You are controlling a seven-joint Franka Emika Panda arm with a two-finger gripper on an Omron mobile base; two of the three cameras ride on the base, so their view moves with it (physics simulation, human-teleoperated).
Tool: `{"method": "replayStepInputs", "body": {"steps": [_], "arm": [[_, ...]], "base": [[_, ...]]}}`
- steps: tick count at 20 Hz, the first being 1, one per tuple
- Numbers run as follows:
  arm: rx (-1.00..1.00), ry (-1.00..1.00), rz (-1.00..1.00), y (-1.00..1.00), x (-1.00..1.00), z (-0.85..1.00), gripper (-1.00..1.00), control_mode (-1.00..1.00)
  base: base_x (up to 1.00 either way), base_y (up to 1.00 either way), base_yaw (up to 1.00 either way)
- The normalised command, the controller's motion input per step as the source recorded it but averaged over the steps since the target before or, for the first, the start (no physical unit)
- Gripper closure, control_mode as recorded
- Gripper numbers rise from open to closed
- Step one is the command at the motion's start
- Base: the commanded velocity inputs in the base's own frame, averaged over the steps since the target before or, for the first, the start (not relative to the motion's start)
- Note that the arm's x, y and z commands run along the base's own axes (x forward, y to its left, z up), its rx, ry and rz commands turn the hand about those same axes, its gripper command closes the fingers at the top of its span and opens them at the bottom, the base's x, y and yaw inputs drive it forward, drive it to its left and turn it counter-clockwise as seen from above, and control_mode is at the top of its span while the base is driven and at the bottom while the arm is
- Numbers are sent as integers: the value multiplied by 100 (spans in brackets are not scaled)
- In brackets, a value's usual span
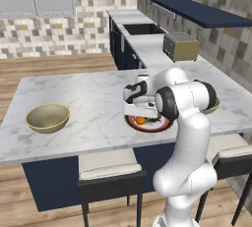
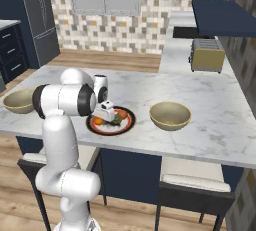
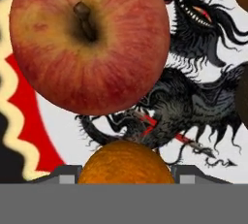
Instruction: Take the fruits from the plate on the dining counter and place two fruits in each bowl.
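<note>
The white robot arm is reaching down over the plate (image 2: 127, 123), which is sitting on the dining counter (image 1: 83, 98), close to the counter's near edge. The gripper (image 3: 125, 177) is hanging low, right over the fruits. In the hand view, an orange fruit (image 3: 125, 162) is sitting between the two finger tips (image 3: 63, 173), and the jaws are standing close on each side of it, but I cannot tell for sure if they are squeezing it. A big red apple (image 3: 89, 41) is lying on the plate just past the orange fruit. In the right base view, a second orange fruit (image 2: 122, 113) and a dark green fruit (image 2: 117, 120) are lying on the plate too. One bowl (image 1: 47, 117) is sitting on the counter well away to the left of the plate. The other bowl (image 2: 170, 115) is sitting near the plate on its right side.
</note>
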Motion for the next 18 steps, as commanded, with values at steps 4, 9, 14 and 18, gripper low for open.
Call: {"method": "replayStepInputs", "body": {"steps": [4,9,14,18], "arm": [[0,0,-5,3,-29,18,100,-100],[0,-18,0,41,-29,62,100,-100],[3,-7,2,66,-10,51,100,-100],[2,-13,10,86,-4,29,100,-100]], "base": [[0,0,0],[0,0,0],[0,0,0],[0,0,0]]}}
